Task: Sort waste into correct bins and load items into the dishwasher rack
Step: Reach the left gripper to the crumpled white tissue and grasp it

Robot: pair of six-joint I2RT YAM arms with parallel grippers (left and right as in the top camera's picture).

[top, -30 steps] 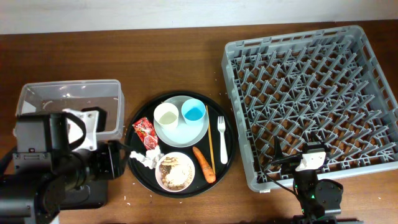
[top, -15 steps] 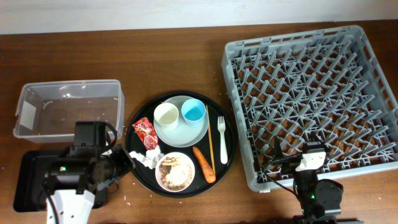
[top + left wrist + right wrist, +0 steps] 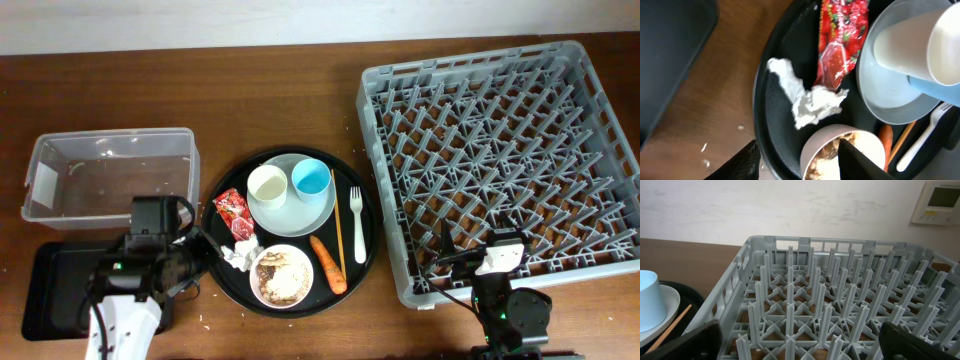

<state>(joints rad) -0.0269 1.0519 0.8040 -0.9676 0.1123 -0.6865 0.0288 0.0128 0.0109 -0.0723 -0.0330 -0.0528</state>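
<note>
Over the left side of the round tray (image 3: pixel 774 127), the left gripper (image 3: pixel 797 150) is hovering half-open and empty; pinching the tissue (image 3: pixel 810 102) at its bulky middle, clear of the wrapper (image 3: pixel 840 45), is looking wisest.

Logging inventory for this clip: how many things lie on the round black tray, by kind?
Cups: 2 (white cup, light blue cup)
Dishes: 2 (pale round plate, pinkish-white bowl)
Utensils: 2 (white plastic fork, thin wooden stick)
Waste: 3 (red crinkled wrapper, crumpled white tissue, orange carrot)
Total: 9
</note>
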